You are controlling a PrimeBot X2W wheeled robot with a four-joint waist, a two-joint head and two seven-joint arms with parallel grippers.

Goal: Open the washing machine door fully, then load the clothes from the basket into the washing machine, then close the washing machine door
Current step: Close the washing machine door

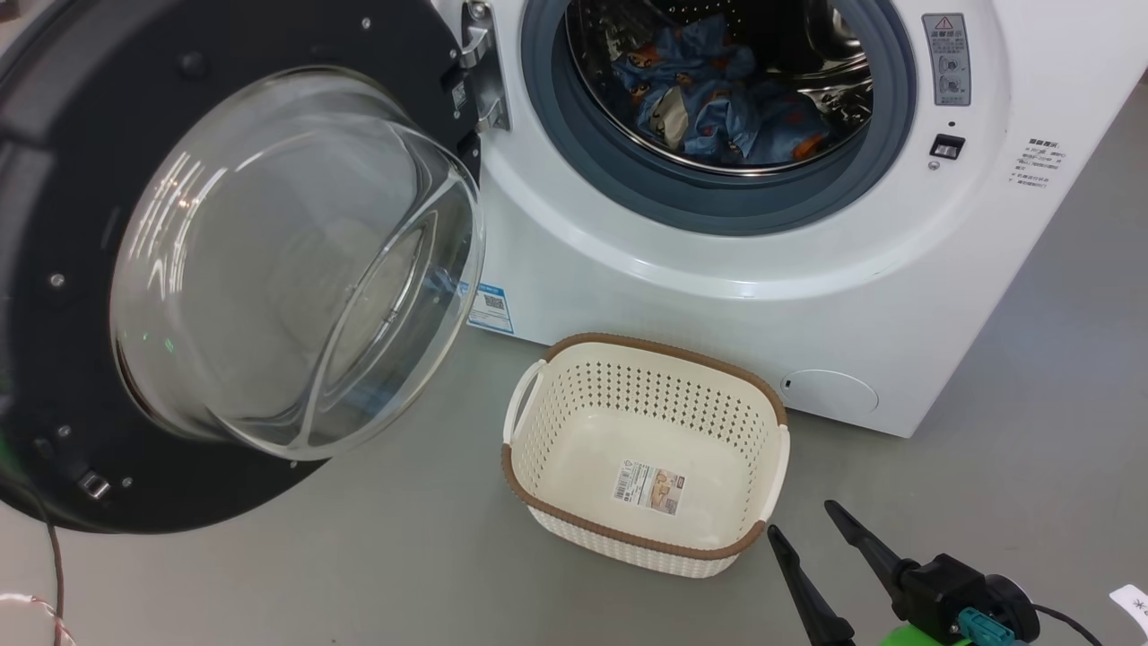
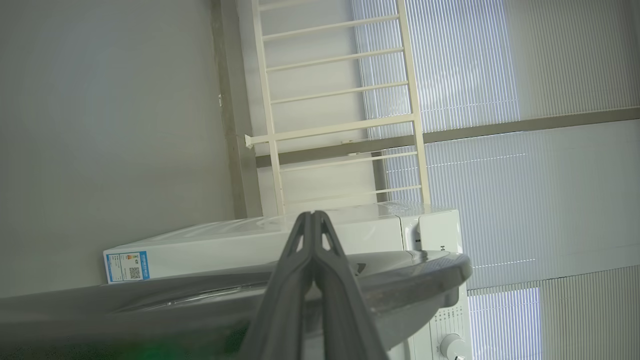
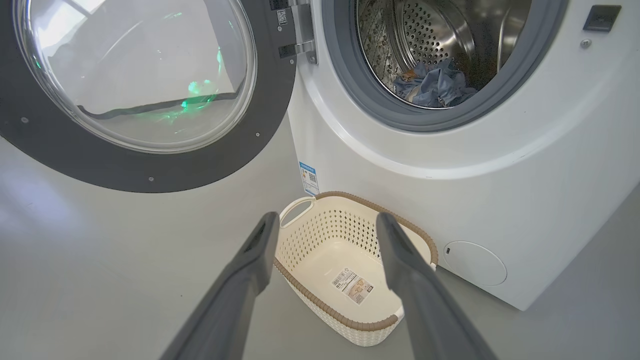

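The washing machine (image 1: 807, 296) stands with its round black door (image 1: 54, 179) swung wide to the left, glass bowl bulging toward me. The blue printed clothes (image 1: 708, 99) lie inside the steel drum, also seen as clothes (image 3: 435, 87) in the right wrist view. The cream basket (image 1: 646, 529) sits on the floor before the machine, with just a label on its floor. My right gripper (image 1: 803, 520) hangs open just right of the basket, nothing between its fingers. My left gripper (image 2: 312, 217) is shut and holds nothing, pointing over the door's rim (image 2: 400, 275) toward the machine's side.
Grey floor (image 1: 1031, 467) spreads around the machine and basket. A cable (image 1: 54, 556) hangs at the lower left beneath the door. In the left wrist view a white railing (image 2: 340, 100) and blinds stand behind the machine.
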